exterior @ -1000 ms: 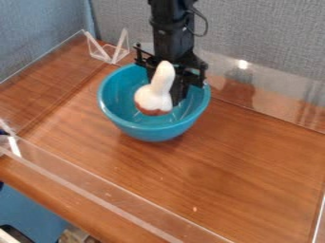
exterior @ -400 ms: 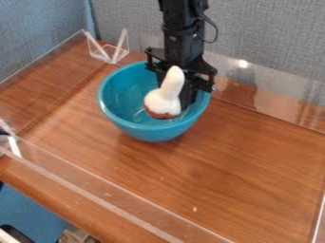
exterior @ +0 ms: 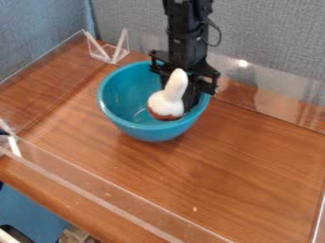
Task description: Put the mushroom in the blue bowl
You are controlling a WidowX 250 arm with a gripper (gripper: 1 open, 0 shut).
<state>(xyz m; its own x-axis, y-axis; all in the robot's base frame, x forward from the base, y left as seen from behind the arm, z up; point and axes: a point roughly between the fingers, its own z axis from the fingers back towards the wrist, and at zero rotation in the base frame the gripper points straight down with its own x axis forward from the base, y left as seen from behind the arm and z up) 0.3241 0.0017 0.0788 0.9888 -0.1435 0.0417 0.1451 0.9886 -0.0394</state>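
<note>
Inside the blue bowl (exterior: 133,109), the mushroom (exterior: 169,95) hangs upside down; jaws clamped.

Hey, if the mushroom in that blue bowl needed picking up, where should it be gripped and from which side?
Probably the thick cream stem, coming from straight above. The mushroom sits cap-down inside the blue bowl, stem pointing up, and the bowl's deep wall blocks any sideways approach. The stem is the tall, narrow part that fits between jaws; the gripper is shut on the cap end from above now.

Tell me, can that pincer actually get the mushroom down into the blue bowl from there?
Probably yes. The pincer holds the mushroom inside the blue bowl already, cap downward, and nothing blocks the open top.
</note>
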